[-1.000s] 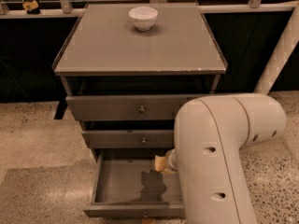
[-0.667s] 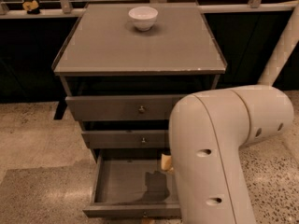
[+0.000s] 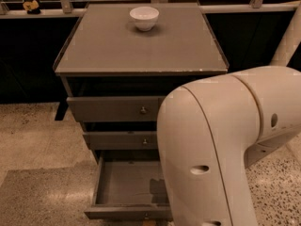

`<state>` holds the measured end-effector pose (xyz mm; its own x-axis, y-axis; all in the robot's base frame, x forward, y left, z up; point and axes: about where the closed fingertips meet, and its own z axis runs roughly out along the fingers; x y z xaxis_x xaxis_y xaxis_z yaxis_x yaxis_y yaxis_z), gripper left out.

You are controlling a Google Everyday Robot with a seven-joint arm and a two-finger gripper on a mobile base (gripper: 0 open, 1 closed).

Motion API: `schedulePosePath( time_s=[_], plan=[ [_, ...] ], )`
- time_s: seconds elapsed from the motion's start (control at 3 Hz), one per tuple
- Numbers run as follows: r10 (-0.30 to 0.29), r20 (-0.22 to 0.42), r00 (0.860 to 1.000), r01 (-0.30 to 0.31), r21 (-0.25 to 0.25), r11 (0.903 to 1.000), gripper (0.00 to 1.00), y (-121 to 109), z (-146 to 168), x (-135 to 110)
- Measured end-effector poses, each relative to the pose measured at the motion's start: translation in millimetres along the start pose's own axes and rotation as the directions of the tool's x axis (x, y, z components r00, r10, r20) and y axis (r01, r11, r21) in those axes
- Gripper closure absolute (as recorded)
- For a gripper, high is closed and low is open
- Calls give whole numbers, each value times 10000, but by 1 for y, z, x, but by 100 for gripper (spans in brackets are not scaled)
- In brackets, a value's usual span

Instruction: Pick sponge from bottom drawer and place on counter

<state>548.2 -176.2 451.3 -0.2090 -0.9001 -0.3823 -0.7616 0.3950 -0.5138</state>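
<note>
A grey square-topped cabinet stands at the centre of the frame on a speckled, pale stone-chip floor [image 3: 33,140], backed by dark panels and a pale ledge [image 3: 47,12] running across the top edge. A small yellowish object [image 3: 31,5] sits on that ledge in the upper left corner, and a white column [image 3: 288,41] slants down the upper right.

The flat grey counter [image 3: 117,46], with a thin raised rim and a chipped front edge, carries a small round white bowl [image 3: 144,18] near its far edge. Below it, the top grey drawer [image 3: 113,108] and the middle grey drawer [image 3: 120,139] are shut, each with a small round metal knob.

The bottom drawer [image 3: 124,182], a wide shallow grey box, stands open in the lower centre, with a dark shadow on the right of its floor.

The robot's bulky cream-white arm [image 3: 221,149] fills the lower right and covers the right side of all three drawers. The pincer lies somewhere behind that arm and is out of view, so whether it is open, closed or holding anything cannot be told. The pale-yellow sponge is likewise out of view: it is neither on the counter nor in the visible part of the bottom drawer.
</note>
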Motion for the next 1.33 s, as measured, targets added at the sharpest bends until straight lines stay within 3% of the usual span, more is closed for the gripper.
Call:
schedulePosePath(
  time_s=[0.33, 0.67, 1.0, 1.33],
  plan=[
    [-4, 8, 10000, 4, -3, 10000, 96, 0, 0, 0],
    [-206, -3, 9998, 206, 607, 9979, 97, -10, -14, -10],
    [-791, -145, 9968, 804, 1738, 9815, 96, -34, -52, -28],
    [-1411, -377, 9893, 1460, 2808, 9486, 95, -60, -98, -47]
  ],
)
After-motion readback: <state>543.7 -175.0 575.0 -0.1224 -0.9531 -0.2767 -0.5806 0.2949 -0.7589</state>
